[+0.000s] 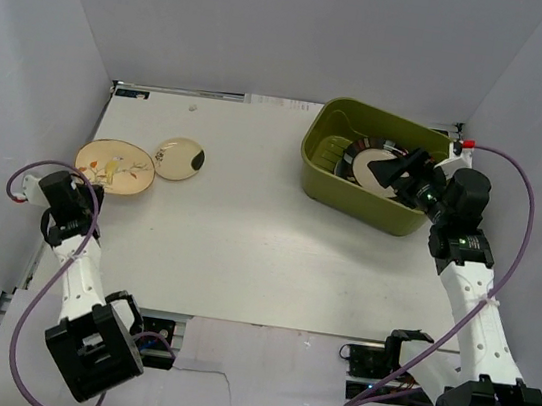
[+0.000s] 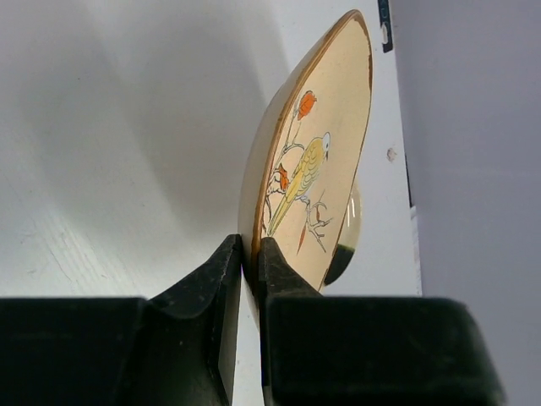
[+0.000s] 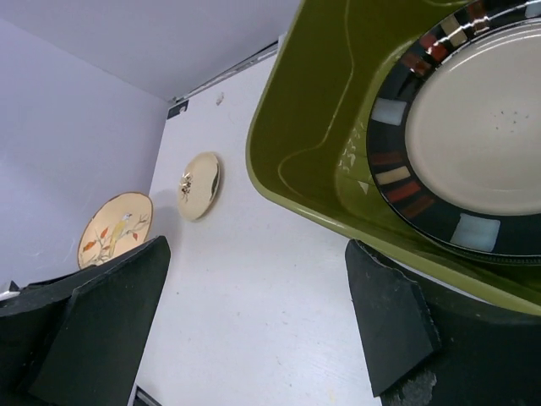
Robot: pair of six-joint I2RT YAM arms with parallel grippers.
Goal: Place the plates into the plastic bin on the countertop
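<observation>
The top camera looks down from high behind, wide enough for the whole countertop (image 1: 244, 250). The left wrist camera sits very near the bird plate (image 2: 313, 169), facing about 2 o'clock. The right wrist camera, close over the plastic bin (image 3: 313, 127), faces 9 o'clock. All three share that plate.

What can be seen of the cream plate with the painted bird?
The bird plate is round, cream, glossy like glazed ceramic, with a thin brown rim and a painted yellow bird on a branch with orange-red blooms. It is at the left of the countertop, face up, beside a smaller cream plate; whether they touch is unclear. The left gripper is shut on its rim, one finger on each face. Whether it is lifted off the surface cannot be told.
</observation>
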